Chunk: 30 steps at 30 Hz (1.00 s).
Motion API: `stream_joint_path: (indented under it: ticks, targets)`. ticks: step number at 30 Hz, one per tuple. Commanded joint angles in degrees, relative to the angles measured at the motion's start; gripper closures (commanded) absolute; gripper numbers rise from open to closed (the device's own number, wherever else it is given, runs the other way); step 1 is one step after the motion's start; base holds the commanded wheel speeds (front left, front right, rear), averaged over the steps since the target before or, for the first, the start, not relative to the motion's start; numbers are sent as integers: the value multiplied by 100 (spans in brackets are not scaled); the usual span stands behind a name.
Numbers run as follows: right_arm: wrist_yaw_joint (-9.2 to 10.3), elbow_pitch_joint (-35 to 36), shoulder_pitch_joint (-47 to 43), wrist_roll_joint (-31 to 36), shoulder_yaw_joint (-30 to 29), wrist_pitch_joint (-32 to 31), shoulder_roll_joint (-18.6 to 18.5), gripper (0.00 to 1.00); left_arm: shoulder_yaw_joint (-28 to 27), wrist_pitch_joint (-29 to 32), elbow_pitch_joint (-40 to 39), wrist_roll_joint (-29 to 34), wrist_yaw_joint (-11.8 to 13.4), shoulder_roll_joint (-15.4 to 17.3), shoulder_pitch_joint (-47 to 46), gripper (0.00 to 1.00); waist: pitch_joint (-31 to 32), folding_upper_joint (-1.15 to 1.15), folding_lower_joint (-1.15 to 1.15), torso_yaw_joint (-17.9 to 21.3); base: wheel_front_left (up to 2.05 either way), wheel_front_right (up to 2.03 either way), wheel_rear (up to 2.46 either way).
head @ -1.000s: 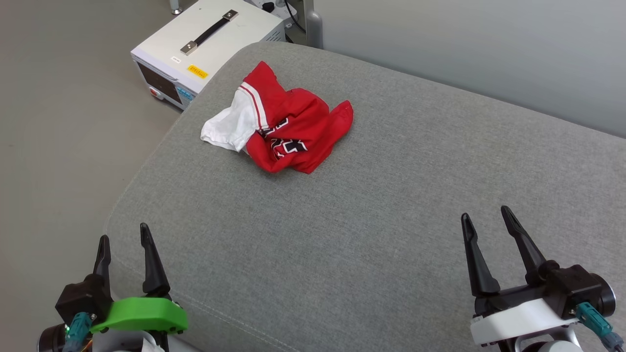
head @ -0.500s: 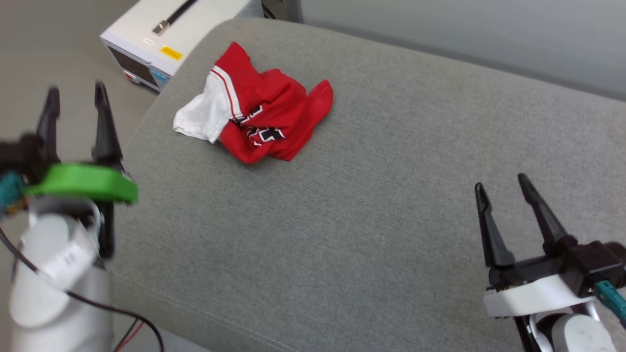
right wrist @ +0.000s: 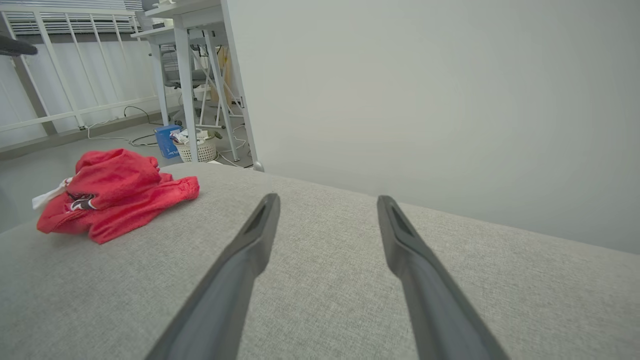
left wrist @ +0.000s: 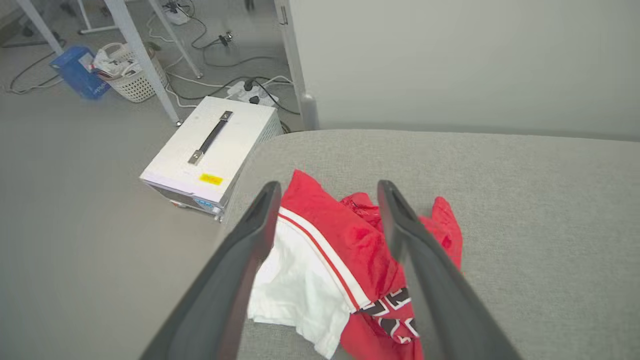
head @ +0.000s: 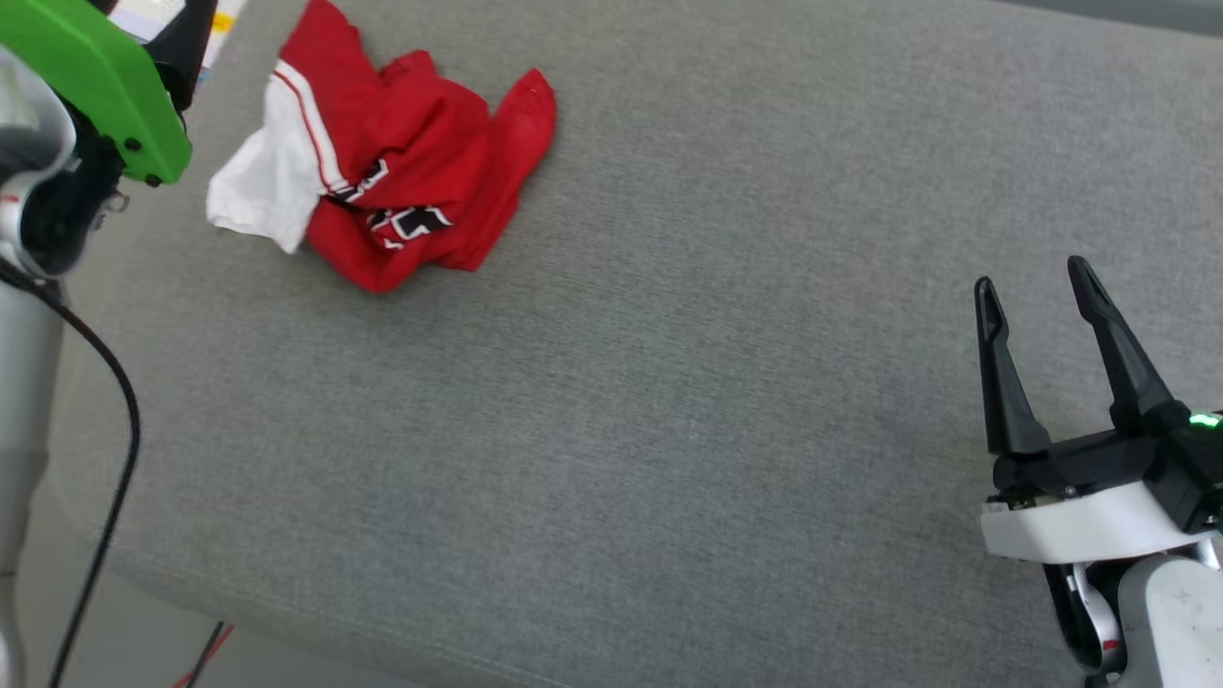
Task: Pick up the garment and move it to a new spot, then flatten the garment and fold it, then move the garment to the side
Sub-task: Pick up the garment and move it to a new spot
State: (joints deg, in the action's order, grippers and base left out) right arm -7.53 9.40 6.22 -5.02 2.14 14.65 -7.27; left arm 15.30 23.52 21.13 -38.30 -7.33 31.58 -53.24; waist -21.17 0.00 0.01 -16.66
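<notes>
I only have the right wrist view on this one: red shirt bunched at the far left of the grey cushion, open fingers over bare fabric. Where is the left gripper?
Observer: The left wrist view shows the left gripper open and aimed at the shirt, apparently above it and not touching.
Operator: Which part of the shirt faces it?
Observer: A white sleeve edged with red-and-white striped trim, spread toward the cushion's edge.
Operator: Anything beyond that edge?
Observer: A white box stands on the floor right beside the cushion.
</notes>
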Motion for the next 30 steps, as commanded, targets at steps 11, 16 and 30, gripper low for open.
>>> stream_joint_path:
  ticks: [11, 16, 30]
  targets:
    - [4, -35, 380, -54, -104, 35, -69, 0, 1650, 1984, 375, -1271, -15, 682, -464, 0, -925, 0, -1, 781, 0, 0, 0]
    - [4, -89, 488, -83, -98, 35, -45, 0, 2164, 2100, 1050, -1323, -15, 554, -338, 0, -1087, 0, -1, 913, 0, 0, 0]
    - [4, -289, 418, -123, -133, 35, 50, 0, 3063, 948, 1419, -1323, -15, 638, -655, 100, -616, 0, -1, 798, 0, 0, 0]
